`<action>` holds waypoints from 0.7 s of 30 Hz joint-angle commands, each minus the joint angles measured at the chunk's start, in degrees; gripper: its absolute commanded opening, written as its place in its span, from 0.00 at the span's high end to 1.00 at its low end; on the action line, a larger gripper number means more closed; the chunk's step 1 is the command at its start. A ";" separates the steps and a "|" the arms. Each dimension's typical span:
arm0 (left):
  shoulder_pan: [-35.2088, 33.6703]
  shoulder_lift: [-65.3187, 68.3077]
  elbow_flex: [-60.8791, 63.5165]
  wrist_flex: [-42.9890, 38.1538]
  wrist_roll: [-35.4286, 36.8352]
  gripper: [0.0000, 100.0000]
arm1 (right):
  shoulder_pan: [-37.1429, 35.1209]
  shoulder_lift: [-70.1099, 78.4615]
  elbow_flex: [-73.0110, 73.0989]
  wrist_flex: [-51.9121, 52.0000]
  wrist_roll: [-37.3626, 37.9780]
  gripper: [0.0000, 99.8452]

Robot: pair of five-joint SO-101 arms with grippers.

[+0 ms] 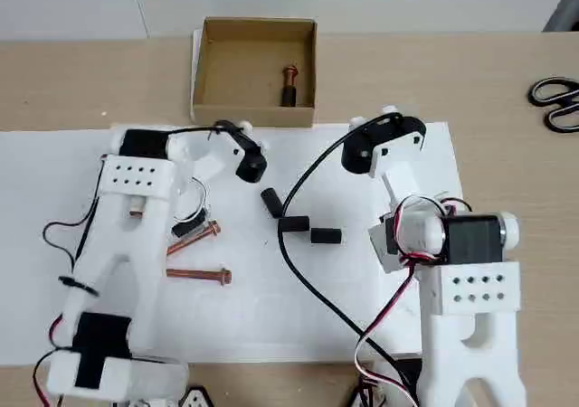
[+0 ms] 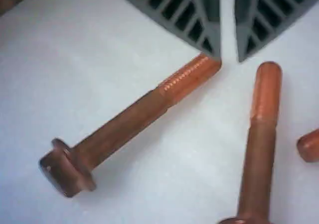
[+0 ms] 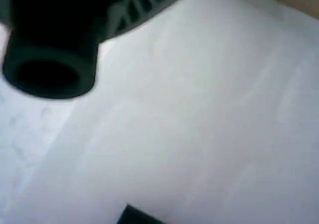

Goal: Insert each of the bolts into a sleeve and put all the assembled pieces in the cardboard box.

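Two copper bolts [image 1: 194, 234] [image 1: 199, 275] lie on the white sheet [image 1: 271, 307] beside my left arm. My left gripper [image 2: 228, 59] hovers just over the threaded end of one bolt [image 2: 134, 119], its grey fingers [image 2: 199, 15] nearly together with nothing between them. A second bolt [image 2: 259, 144] lies next to it, and the end of a third [image 2: 309, 144] pokes in. Three black sleeves [image 1: 271, 202] [image 1: 294, 223] [image 1: 326, 236] lie mid-sheet. My right gripper [image 3: 75, 15] is shut on a black sleeve [image 3: 50, 69], held above the sheet. The cardboard box [image 1: 210, 72] holds one bolt-in-sleeve piece [image 1: 289, 85].
Scissors [image 1: 555, 100] lie at the table's right edge. A black cable [image 1: 298, 253] runs across the sheet past the loose sleeves. The right arm's body [image 1: 470, 280] takes up the front right, the left arm's [image 1: 118, 262] the front left.
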 commanded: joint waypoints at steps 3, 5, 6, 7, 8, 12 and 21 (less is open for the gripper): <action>-0.35 1.32 -0.22 0.97 -4.13 0.99 | -0.04 -0.92 0.00 -0.75 0.53 1.00; -0.35 1.14 -0.31 0.26 -4.84 0.97 | -0.04 -0.92 0.09 -0.66 1.58 1.00; -0.35 1.05 -0.31 -0.62 -4.92 0.96 | -0.04 -0.92 0.09 -0.66 1.76 1.00; -0.35 1.05 -0.40 -1.23 -4.92 0.96 | -0.04 -0.92 0.09 -0.75 1.76 1.00; -0.35 1.05 -0.40 -1.76 -5.01 0.96 | -0.04 -0.92 0.09 -0.84 1.76 1.00; 0.00 1.58 -0.40 -3.16 -6.07 0.94 | -0.04 -0.92 0.09 -0.92 1.76 1.00; -0.09 6.77 -0.40 -7.30 -6.68 0.92 | -0.04 -0.84 0.09 -0.92 1.76 1.00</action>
